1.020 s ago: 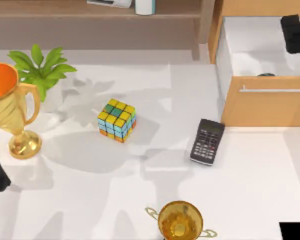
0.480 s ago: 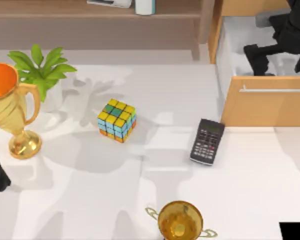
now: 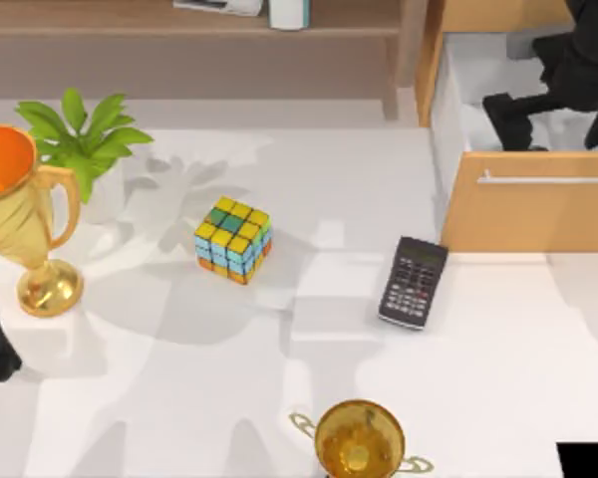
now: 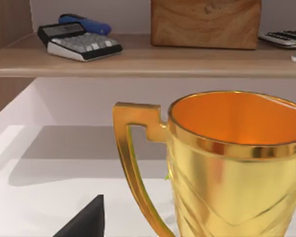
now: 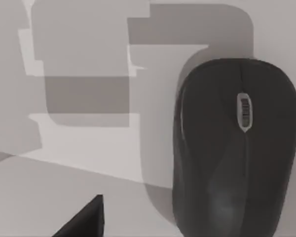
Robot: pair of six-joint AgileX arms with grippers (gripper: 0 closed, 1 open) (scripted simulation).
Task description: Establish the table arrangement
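White table [image 3: 498,378] runs long left-right; right gripper [image 3: 523,115] hangs over the open drawer [image 3: 528,204], finger spread unclear

Top view looks down; left wrist faces the trophy [image 4: 237,163] closely.

Large flat white table [image 3: 498,378], smooth, plain and unmarked
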